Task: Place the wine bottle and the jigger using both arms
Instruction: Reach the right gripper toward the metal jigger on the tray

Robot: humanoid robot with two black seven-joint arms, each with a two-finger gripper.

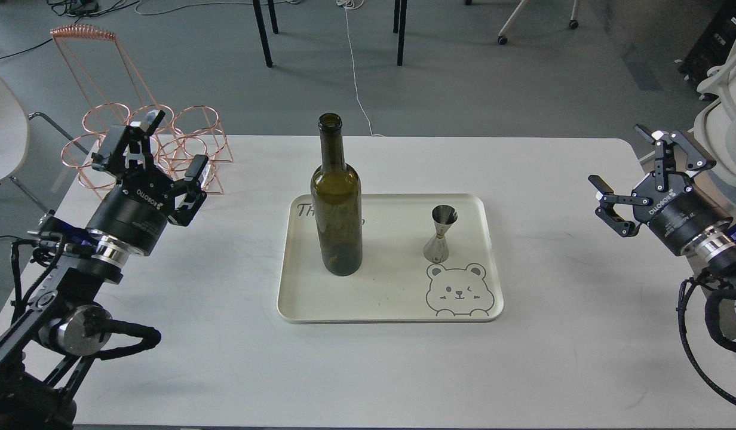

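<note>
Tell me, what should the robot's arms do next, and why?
Probably reach the left gripper toward the wine bottle. Both it and the right gripper are open, empty and far out at the table's sides, while the bottle and the jigger stand upright and untouched on the tray. The bottle stands nearer the left arm.

You have a white counter (553,358) bearing a cream tray (380,310) at its centre, printed with a winking bear (459,291) at its near right corner. A copper wire rack (105,113) stands at the far left corner. Beyond it, note grey floor (463,89), black furniture legs (262,33) and a white cable (353,65).
</note>
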